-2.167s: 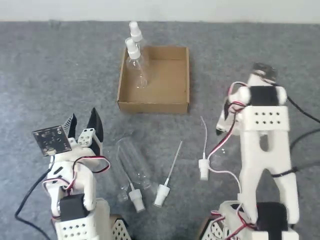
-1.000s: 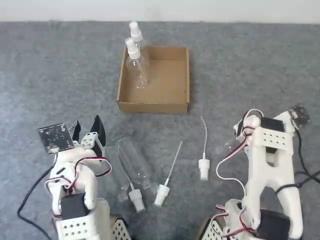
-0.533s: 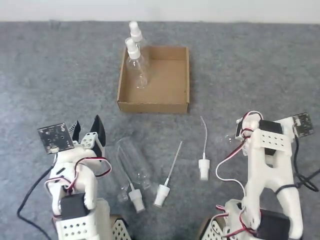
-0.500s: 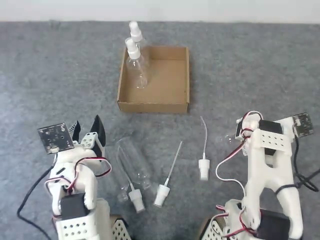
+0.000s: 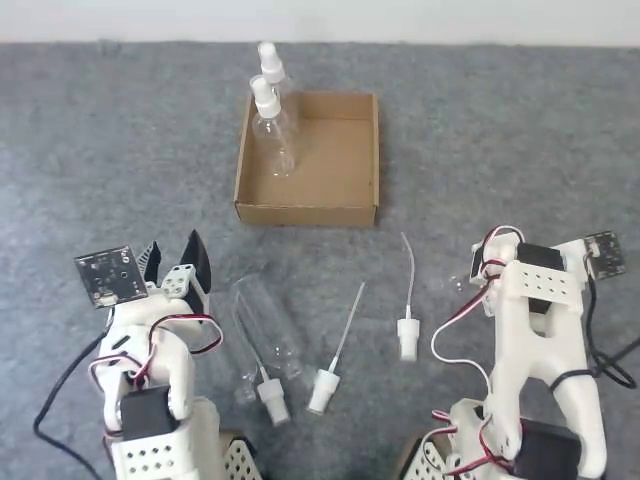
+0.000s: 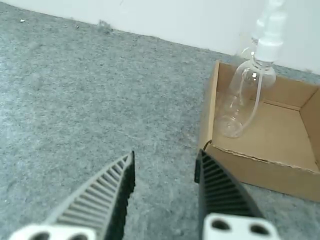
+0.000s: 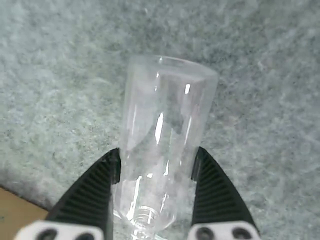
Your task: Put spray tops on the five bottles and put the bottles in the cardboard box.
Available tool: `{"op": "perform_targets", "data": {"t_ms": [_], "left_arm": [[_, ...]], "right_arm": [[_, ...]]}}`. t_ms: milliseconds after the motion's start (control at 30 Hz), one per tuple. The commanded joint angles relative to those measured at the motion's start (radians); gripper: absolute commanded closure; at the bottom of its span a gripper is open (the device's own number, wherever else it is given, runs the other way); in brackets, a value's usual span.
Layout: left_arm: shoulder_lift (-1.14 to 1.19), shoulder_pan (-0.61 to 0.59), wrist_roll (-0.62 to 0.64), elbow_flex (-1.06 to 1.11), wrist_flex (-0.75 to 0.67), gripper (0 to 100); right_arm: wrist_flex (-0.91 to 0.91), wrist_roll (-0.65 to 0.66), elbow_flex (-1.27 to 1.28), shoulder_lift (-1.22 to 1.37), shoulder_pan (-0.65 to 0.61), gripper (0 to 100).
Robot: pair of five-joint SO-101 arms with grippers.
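Item one on my screen: a grey carpet [image 5: 120,140], short and fuzzy in pile (mottled lighter and darker up close), covering the work surface from the near edge to the far one. Item two: a plain white wall [image 5: 450,20], meeting the carpet's far edge in a straight line. Item three: a small tuft of lint [image 5: 108,46], lying on the carpet at the foot of that wall.

Bottle [image 5: 272,130] inside cardboard box [image 5: 305,213]
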Motion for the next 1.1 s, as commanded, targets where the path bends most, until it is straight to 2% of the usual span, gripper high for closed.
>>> {"op": "perform_targets", "data": {"t_ms": [0, 200, 700, 1067], "left_arm": [[-0.017, -0.005, -0.006, -0.013, 0.005, 82], [-0.017, -0.005, -0.006, -0.013, 0.005, 82], [-0.017, -0.003, -0.009, -0.012, 0.005, 82], [-0.017, -0.003, -0.009, -0.012, 0.005, 82]], "right_arm": [[-0.021, -0.011, -0.011, -0.053, 0.004, 89.3], [-0.015, -0.005, -0.009, -0.044, -0.042, 76.2], [-0.016, 0.005, -0.008, -0.068, -0.067, 75.7], [0.077, 0.249, -0.005, -0.403, -0.064, 75.7]]}}
